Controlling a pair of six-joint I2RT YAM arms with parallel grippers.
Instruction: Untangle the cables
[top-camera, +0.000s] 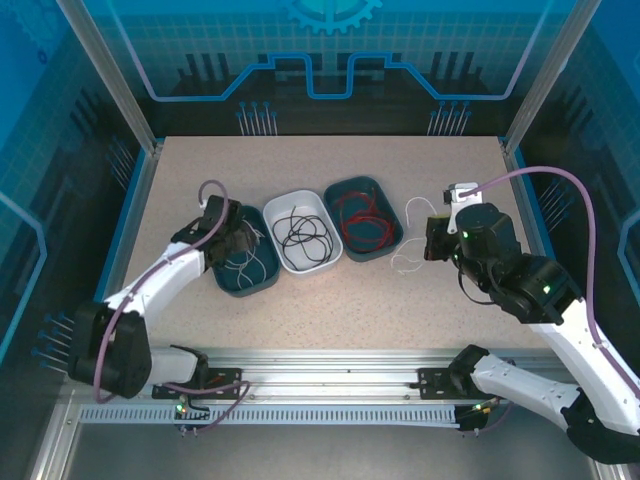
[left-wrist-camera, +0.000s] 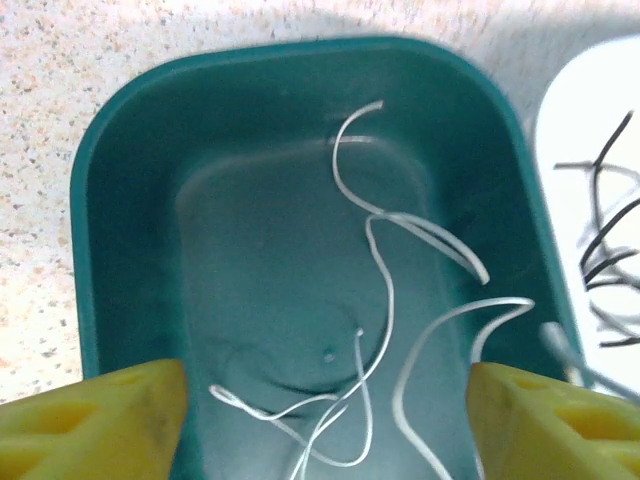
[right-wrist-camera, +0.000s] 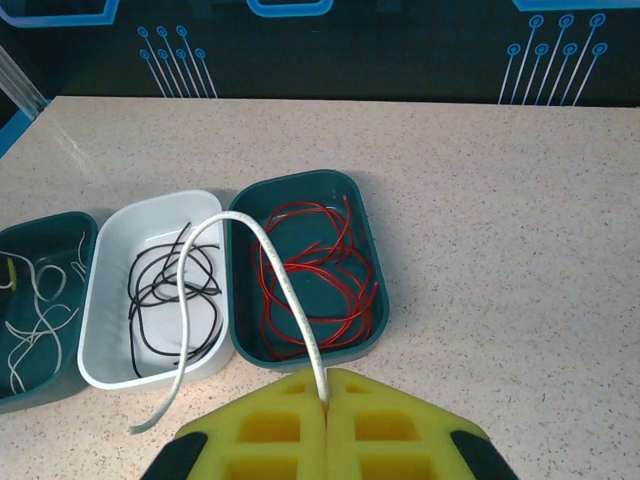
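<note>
At the bottom of the right wrist view the right end effector (right-wrist-camera: 327, 400) is clamped shut on a whitish cable (right-wrist-camera: 240, 217), which arches up and left before its free end droops in the air above the speckled surface (right-wrist-camera: 480, 200) — held clear, I judge, so it can travel without snagging. Beyond it, black cables (right-wrist-camera: 165, 290) coil in the white tray (right-wrist-camera: 108, 330) and red cables (right-wrist-camera: 340, 285) loop in a teal tray (right-wrist-camera: 298, 182). Far left, the left end effector (left-wrist-camera: 325, 430) stands wide open, gripping nothing, over a second teal tray (left-wrist-camera: 120, 200) — loose whitish cables (left-wrist-camera: 390, 300) lie inside.

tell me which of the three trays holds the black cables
The white middle tray; the left teal tray holds whitish cables, the right teal tray red cables.
</note>
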